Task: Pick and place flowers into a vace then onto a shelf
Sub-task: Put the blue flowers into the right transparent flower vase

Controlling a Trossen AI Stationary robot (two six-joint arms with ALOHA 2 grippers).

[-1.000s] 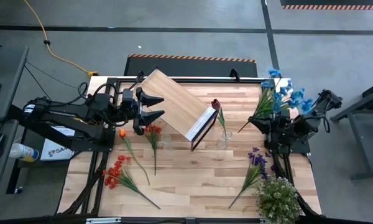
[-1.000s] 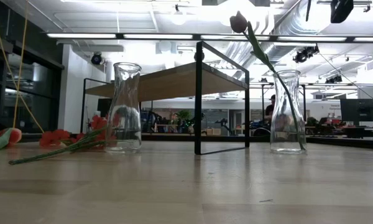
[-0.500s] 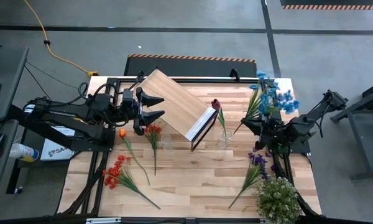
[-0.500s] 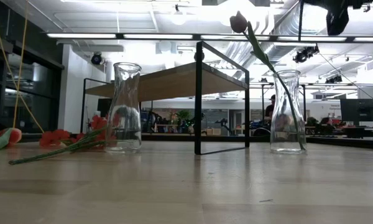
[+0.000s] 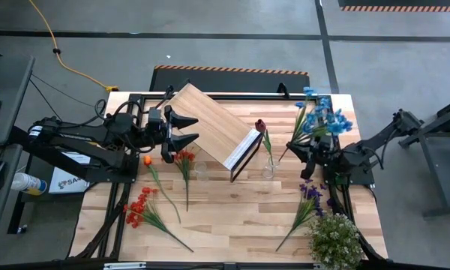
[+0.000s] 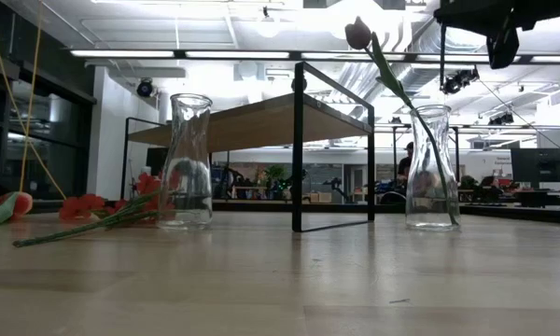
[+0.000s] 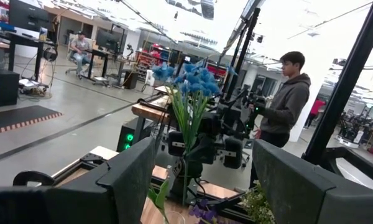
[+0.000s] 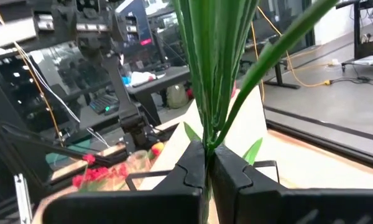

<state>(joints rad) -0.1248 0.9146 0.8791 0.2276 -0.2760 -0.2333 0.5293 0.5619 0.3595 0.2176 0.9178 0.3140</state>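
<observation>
My right gripper (image 5: 306,150) is shut on a blue-bloomed spray (image 5: 322,120), held in the air just right of a glass vase (image 5: 269,168) that holds a dark red tulip (image 6: 357,34). A second glass vase (image 6: 187,163) stands near the shelf (image 5: 210,124), a light-wood board on a black frame. My left gripper (image 5: 186,127) hovers open at the shelf's left end. Red sprays (image 5: 184,161) (image 5: 139,210), an orange tulip (image 5: 147,160) and a purple spray (image 5: 309,195) lie flat on the table. My right gripper (image 8: 206,163) pinches the blue spray's bundle of green stems (image 8: 209,134) between its two fingers, below the leaves and above the lower stem end. The fingers lie across the stems. The spray is lifted clear and stands nearly upright, blooms (image 7: 189,79) above the gripper.
A bushy pale green-white plant (image 5: 334,240) stands at the table's near right corner. The shelf lies slantwise across the far middle of the table. Bare wood (image 5: 232,217) shows in the near middle. A person (image 7: 285,106) stands in the room beyond the table.
My right gripper has carried the blue spray toward the table's left, closer to the vase with the red tulip, still shut on it. In the low view the right arm has come in at the upper right. My left arm has kept still.
</observation>
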